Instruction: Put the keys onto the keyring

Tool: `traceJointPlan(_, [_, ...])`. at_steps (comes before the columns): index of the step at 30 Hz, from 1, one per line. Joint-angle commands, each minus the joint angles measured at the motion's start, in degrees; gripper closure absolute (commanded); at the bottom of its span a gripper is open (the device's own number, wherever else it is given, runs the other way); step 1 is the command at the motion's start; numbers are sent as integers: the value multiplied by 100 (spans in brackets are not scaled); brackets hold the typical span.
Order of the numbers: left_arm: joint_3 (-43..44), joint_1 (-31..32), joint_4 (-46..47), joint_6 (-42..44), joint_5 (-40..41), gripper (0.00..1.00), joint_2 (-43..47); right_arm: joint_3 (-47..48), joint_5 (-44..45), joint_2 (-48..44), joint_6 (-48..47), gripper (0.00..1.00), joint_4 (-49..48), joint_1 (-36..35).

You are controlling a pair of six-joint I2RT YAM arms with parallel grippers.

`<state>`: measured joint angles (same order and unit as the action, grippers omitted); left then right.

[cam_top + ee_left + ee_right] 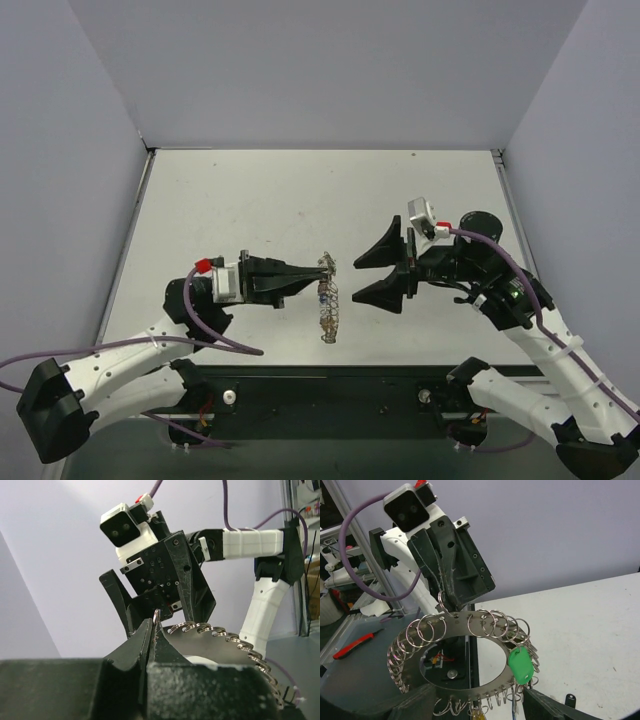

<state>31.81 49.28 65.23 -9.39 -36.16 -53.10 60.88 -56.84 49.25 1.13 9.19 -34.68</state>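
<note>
One green key [521,665] hangs from the looped rim of the keyring [460,626]. Other small keys dangle at the ring's lower edge, partly cut off by the right wrist view. The keyring stands on edge in the air above the bench [250,200], its rim pinched in the closed left jaws. Facing it from the other side, near but apart, the right jaws are spread wide and hold nothing.

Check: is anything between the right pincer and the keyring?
Nothing visible. The open right pincer faces the keyring across bare air. The left pincer clamps the ring's opposite edge, and a green key hangs from the rim.
</note>
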Motion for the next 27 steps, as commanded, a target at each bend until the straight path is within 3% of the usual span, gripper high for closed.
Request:
traceJointPlan(1, [352,-146,-2,-1143,514,100,-182,-243,-328,-65,634,36,-1506,-48])
traceJointPlan(3, [483,-242,-19,-1694,514,100,-279,-296,-293,-48,809,43,-1814,-57])
traceJointPlan(7, [721,-462,-221,-2330,330,100,-508,-340,-284,31,1090,43,-2307,-66])
traceJointPlan(14, [835,-507,-379,-2489,154,100,-578,-446,-117,181,1399,54,-2913,-74])
traceJointPlan(21, [879,-542,-564,-2498,-13,100,-543,-463,147,295,1425,57,-3028,-74])
traceJointPlan(27, [844,-551,-389,-2586,-145,100,-587,-446,182,488,1496,66,-3195,-74])
